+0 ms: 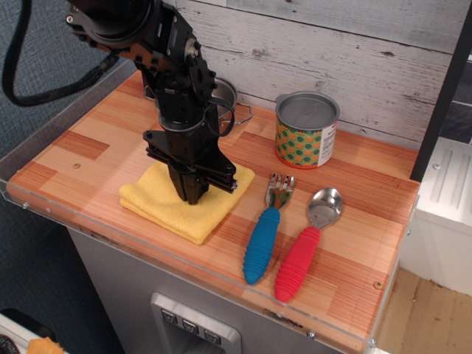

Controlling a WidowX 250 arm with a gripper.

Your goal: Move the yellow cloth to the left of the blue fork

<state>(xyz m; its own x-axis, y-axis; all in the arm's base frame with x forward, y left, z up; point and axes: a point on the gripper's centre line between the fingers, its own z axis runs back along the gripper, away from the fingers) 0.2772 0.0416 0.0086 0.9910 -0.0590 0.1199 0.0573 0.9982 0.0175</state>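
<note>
1. the yellow cloth (166,206) lies flat on the wooden table (354,243), just to the left of the blue fork (264,240). a thin strip of bare wood shows between the two.
2. the gripper (193,195) points straight down and its tip presses on the cloth, near the cloth's middle.
3. the jaws look close together at the tip, maybe pinching a bit of cloth, but the dark fingers hide it, so i cannot tell.
4. i think the job is almost done, because the cloth is already on the fork's left side.
5. what is left, i think, is to let go of the cloth and lift the arm up and away.
6. care is needed so the cloth does not come up with the arm, and the fork should not get bumped.
7. the table has brown and orange wood stripes and a clear plastic edge around it.
8. a red spoon (302,254) lies right beside the fork, on its right side.
9. a tin can (306,130) with dots stands behind them. a shiny pot (225,99) peeks out behind the arm.
10. the back wall (332,44) is made of white, worn wood boards.
</note>
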